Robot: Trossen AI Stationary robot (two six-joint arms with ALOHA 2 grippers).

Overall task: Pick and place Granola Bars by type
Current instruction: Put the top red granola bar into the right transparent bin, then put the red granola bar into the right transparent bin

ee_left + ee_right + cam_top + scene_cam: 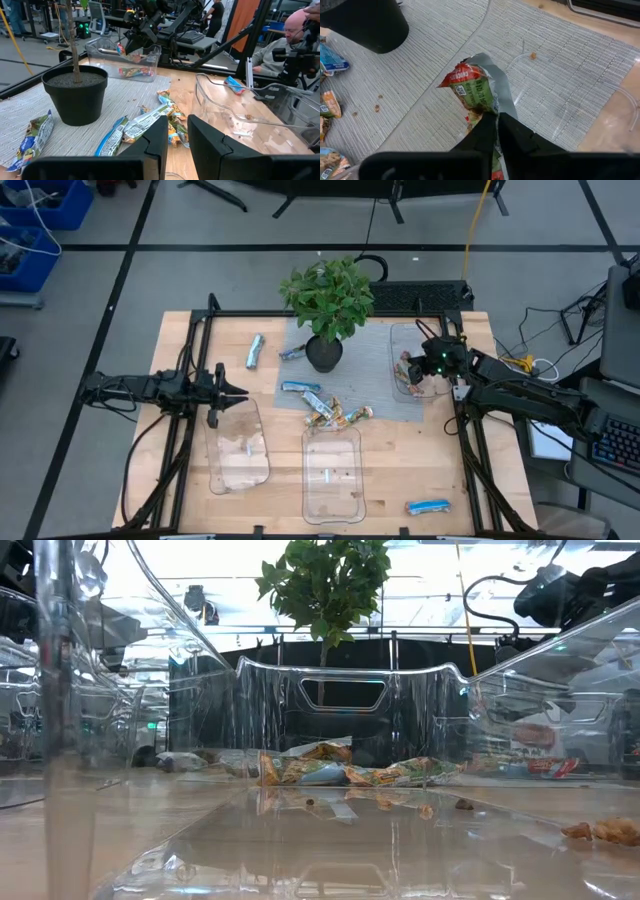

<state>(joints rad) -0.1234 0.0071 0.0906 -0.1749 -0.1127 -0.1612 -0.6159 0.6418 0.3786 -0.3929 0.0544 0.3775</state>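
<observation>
Pinching a red-and-green granola bar [475, 92] between the fingers of my right gripper [496, 131], I am holding it above the clear tray on the right [400, 340], which is sitting on the grey woven mat [380, 395]. That tray is already carrying at least one bar in a red-and-orange wrapper [135, 72], lying along its floor. My left gripper [177, 137] is waiting at the left side of the table, its two fingers standing slightly apart and closing on nothing, just beside the rim of the clear tray at the front left [237, 445]. That tray is showing only crumbs, and the clear tray in the middle front [331, 470] is likewise holding no bar that I can make out.

Most of the remaining bars are lying loose. A small heap of blue and yellow-green wrappers [330, 412] is resting on the mat just behind the middle tray and in front of the potted plant [325, 305]. One blue bar [298, 388] is lying near that heap, another [293, 352] is lying beside the pot, a silver-blue one [254, 351] is lying on the bare wood well to the left of the pot, and a bright blue one [428, 506] is lying alone at the front right corner of the table [180, 330].
</observation>
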